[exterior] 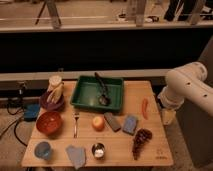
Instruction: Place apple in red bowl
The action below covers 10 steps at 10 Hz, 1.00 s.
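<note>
Beside table [155, 150] right edge: gripper [168, 116], opening cannot tell | apple [98, 122] mid-table, well apart

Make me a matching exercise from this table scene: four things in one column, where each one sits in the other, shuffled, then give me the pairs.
1. apple
2. red bowl
3. chili pepper
4. tool

A. off the table, beside its right edge
B. left side, just in front of the purple bowl
C. on the table, near its right edge
D. middle, in front of the green tray

Pairs: 1-D, 2-B, 3-C, 4-A
</note>
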Available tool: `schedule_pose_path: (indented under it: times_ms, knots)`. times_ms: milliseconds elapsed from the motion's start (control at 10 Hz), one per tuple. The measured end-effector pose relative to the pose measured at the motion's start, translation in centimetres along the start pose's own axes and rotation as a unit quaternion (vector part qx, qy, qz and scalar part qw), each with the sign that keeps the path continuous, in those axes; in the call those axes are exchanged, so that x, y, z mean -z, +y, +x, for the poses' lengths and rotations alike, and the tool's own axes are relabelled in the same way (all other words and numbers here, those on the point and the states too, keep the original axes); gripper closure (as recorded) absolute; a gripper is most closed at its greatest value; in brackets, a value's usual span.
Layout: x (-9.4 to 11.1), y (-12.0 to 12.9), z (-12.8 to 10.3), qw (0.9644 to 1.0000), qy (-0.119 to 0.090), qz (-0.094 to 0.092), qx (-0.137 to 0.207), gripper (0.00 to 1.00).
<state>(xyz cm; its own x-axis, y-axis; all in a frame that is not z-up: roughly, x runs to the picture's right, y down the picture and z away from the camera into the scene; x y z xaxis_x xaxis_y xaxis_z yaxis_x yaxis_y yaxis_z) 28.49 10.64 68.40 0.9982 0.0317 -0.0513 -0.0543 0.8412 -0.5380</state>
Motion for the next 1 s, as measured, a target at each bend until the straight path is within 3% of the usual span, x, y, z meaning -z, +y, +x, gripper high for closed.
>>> schedule_pose_path:
  times_ms: [400,800,1000]
  knots:
    - [0.1,0.0,-0.2,1.0000,0.000,0.002,0.009,0.20]
    - [0.9,-0.2,-4.6,0.9959,-0.005,0.014,0.089,0.20]
    - [1.1,-0.2,-4.9,0.9938,-0.007,0.017,0.109,0.20]
